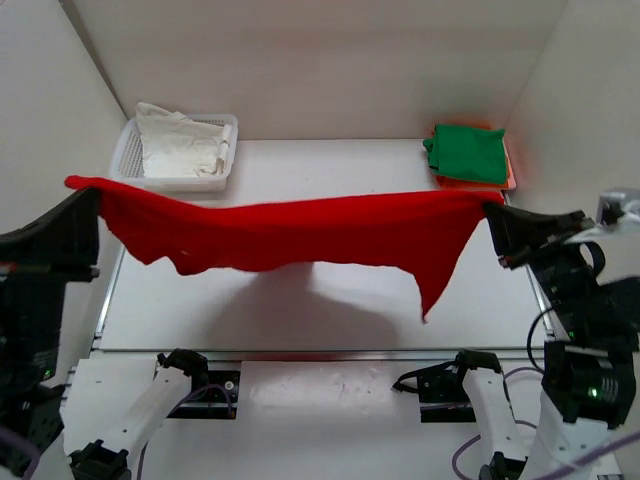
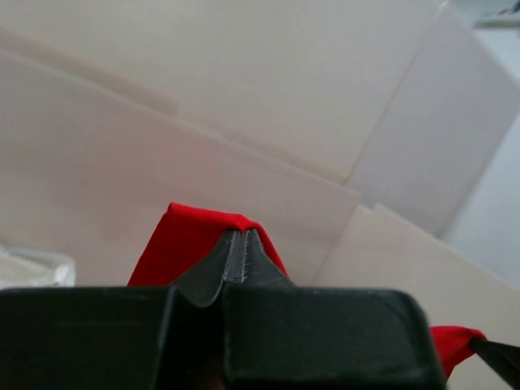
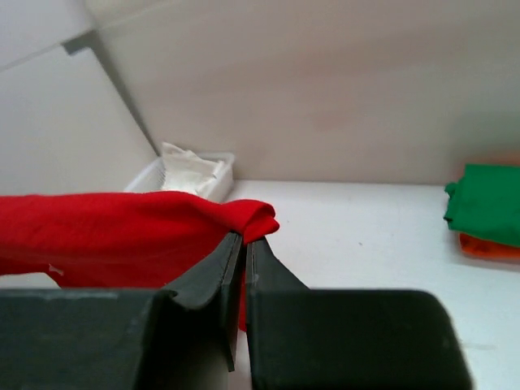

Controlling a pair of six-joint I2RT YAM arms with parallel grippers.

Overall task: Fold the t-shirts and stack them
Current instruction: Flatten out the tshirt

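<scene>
Above the middle of the table (image 1: 330,170): the red t-shirt (image 1: 290,232) hangs stretched from the left side to the right, held up at both ends.

- Left jaws: pressed together, pinching a bunched edge of the red t-shirt. In the left wrist view the red cloth folds over the closed tips.
- Right jaws: pressed together, pinching the opposite end. In the right wrist view a rolled fold of red cloth sits on the tips and the rest trails off to the left.
- Cloth between the two grips: upper edge sags a little in the middle. The lower edge is uneven, with one pointed tail hanging lowest toward the right end. A shadow lies on the table under it. I cannot tell whether the tail tip touches the surface.
- Far right corner of the table: the green t-shirt (image 1: 465,150), folded, lies on top of the orange t-shirt (image 3: 487,247). Only an orange rim shows beneath it.
- Far left corner: a white plastic basket (image 1: 125,160) holds a crumpled white cloth (image 1: 180,145).
- The red t-shirt is apart from both the stack and the basket.
</scene>
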